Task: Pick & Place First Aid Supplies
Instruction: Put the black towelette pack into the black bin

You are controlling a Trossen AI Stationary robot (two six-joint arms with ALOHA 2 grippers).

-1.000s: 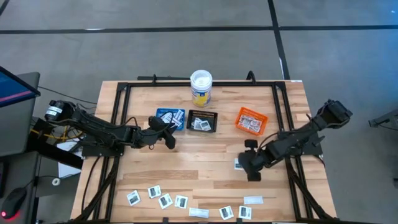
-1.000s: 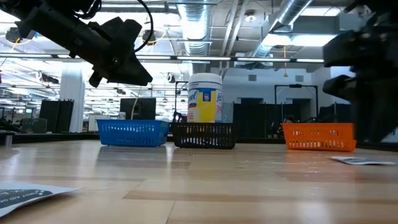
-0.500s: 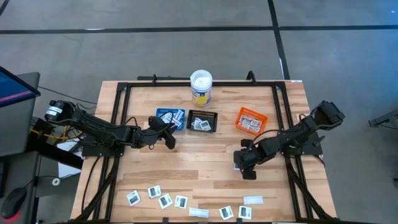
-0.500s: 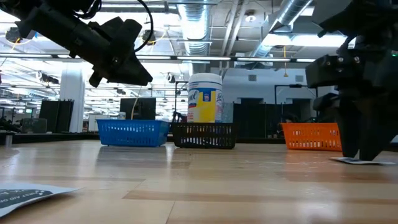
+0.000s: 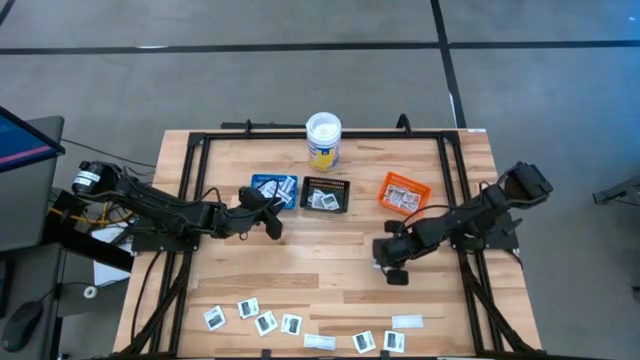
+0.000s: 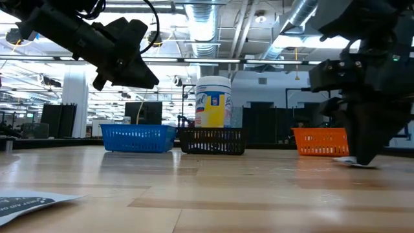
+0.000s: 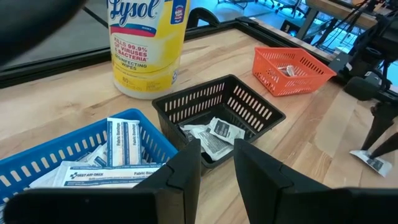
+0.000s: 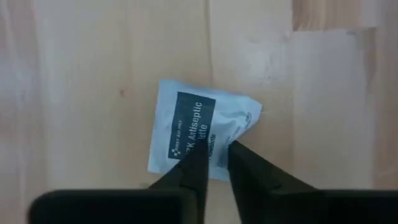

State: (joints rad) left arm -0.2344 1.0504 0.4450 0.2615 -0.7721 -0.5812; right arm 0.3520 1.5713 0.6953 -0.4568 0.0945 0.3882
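Note:
The first aid supplies are small flat paper packets. One white antiseptic packet (image 8: pixel 193 118) with a dark label lies on the wooden table (image 5: pixel 330 250) at the right. My right gripper (image 8: pixel 216 152) points down over it and is shut on its edge. Several more packets (image 5: pixel 265 322) lie flat along the table's near edge, and others fill the blue tray (image 5: pixel 273 189), the black tray (image 5: pixel 327 194) and the orange tray (image 5: pixel 404 194). My left gripper (image 7: pixel 217 165) hangs open above the table near the blue and black trays, holding nothing. My right gripper pinches one edge of the antiseptic packet (image 8: pixel 216 157) between its two fingers, coming from above and pointing steeply down. The corner of the packet beside the fingers (image 8: pixel 249 115) is crumpled up. The rest of the packet rests on the table (image 6: pixel 343 161).
A white-lidded yellow tub (image 5: pixel 323 141) stands at the far edge behind the trays. A black frame (image 5: pixel 190 170) runs along the table's sides. Bare wood lies between the trays and the row of packets at the near edge.
My right gripper has moved toward the table's left edge and down onto the antiseptic packet. Its fingers have come together on the packet's edge, and the packet has crumpled a little there.

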